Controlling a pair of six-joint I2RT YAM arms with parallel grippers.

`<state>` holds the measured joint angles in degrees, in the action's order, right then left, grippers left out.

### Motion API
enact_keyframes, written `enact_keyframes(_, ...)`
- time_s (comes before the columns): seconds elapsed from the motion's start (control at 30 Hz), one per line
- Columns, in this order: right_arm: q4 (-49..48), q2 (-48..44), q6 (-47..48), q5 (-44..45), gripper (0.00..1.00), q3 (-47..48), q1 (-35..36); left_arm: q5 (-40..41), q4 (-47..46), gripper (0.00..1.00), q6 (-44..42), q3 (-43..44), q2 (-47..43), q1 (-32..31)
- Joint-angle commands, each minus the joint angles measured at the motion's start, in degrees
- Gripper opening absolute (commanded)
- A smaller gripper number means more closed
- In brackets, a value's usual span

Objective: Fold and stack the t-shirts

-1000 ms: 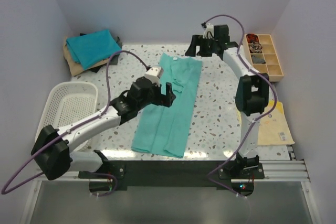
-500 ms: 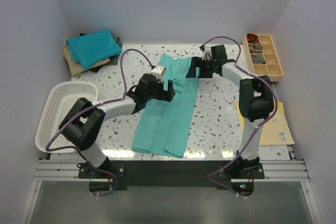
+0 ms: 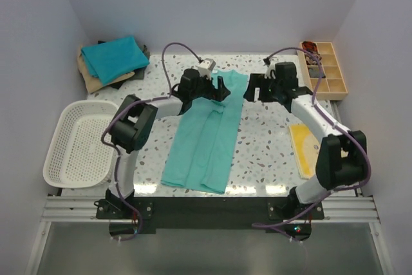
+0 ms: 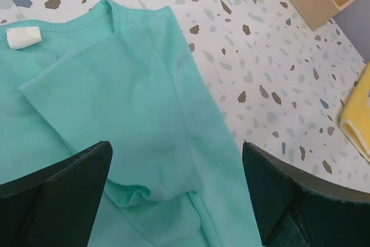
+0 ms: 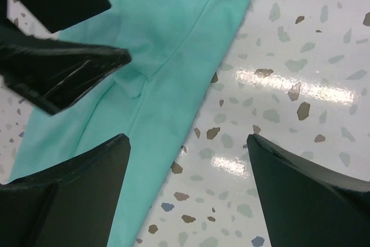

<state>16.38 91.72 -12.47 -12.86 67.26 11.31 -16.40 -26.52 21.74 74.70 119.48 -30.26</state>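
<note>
Top external view, sea-green t-shirt (image 3: 205, 140) beneath spread left claw (image 3: 222, 88), spread right claw (image 3: 252, 88) at its right edge.

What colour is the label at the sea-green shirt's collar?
White; the label shows best in the left wrist view.

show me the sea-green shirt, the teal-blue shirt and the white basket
sea-green shirt (image 3: 206, 143), top external view, middle of its body
teal-blue shirt (image 3: 116, 58), top external view, centre of folded top
white basket (image 3: 80, 146), top external view, bare mesh floor
</note>
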Motion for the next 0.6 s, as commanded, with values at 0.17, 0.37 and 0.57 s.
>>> enact_keyframes(0.17,2.2,-12.4,-1.2,-0.3,0.87,-5.6,0.0,-5.9,2.7,1.00,2.3,17.0,15.2,4.5)
enact_keyframes(0.37,6.8,-14.5,0.1,-5.5,0.87,-6.4,1.6,-5.7,9.6,1.00,0.9,29.0,22.6,7.4)
enact_keyframes(0.57,9.1,-15.0,-0.1,-7.4,0.87,-9.6,4.7,-3.6,16.4,1.00,-0.6,40.9,29.2,9.1)
